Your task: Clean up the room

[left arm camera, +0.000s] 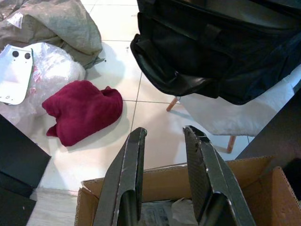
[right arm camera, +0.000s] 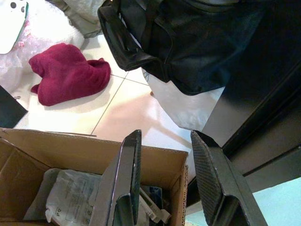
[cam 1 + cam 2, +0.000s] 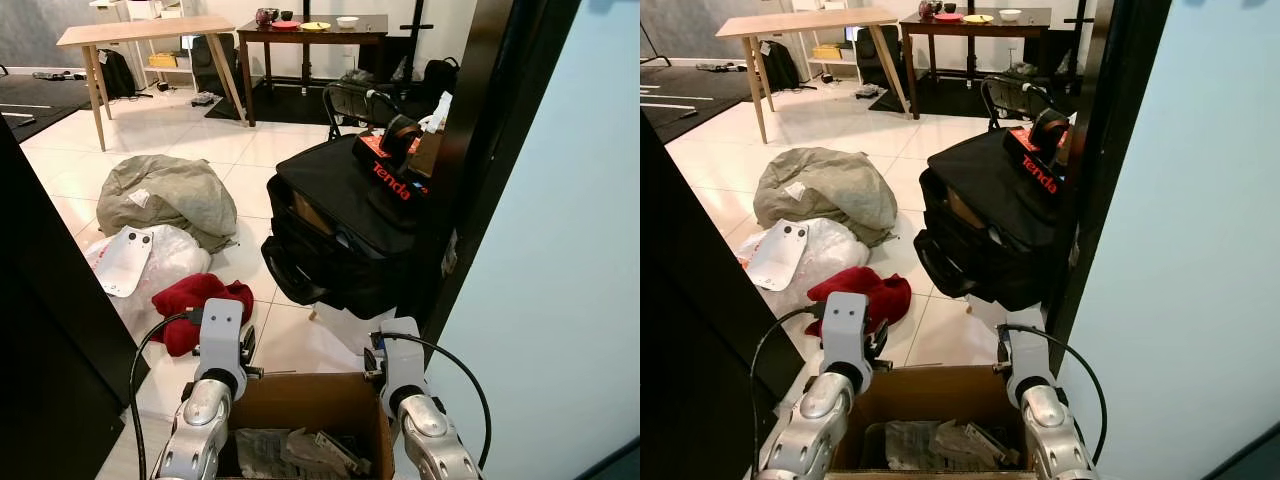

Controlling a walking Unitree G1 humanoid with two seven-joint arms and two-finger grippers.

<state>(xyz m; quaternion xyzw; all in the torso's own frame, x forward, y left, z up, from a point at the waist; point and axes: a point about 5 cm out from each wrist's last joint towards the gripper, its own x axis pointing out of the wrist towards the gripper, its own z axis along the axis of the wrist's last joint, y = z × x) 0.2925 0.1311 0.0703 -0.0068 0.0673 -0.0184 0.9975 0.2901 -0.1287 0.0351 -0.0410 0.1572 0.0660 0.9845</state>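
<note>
Down at the near edge sits an open cardboard box (image 3: 310, 405), its flaps up, between the two arms. Inside it lie crumpled clear plastic packets (image 2: 77, 197) with printed paper and some small grey and white bits; what they are exactly is hard to tell. The left claw (image 1: 164, 141) hangs over the box's far left rim, its fingers apart and holding nothing. The right claw (image 2: 164, 146) hangs over the box's far right corner, fingers likewise apart and empty.

Just beyond the box, on the white tile floor (image 3: 200, 150), a dark red cloth (image 3: 200, 305) lies bunched to the left. Touching it on the far side is a heap of clear plastic wrap (image 3: 165, 255) with a white flat panel (image 3: 125, 260) resting on top. Farther back still is a grey-green crumpled sack (image 3: 165, 195).

To the right, a large black bag (image 3: 345, 230) rests on a white seat with wooden legs, its handle loop drooping toward the box. On top of the bag lies a black and red carton (image 3: 395, 175) marked Tenda.

At the far end stand a light wooden surface (image 3: 150, 35) and a dark surface (image 3: 310, 35) carrying bowls and a plate.
</note>
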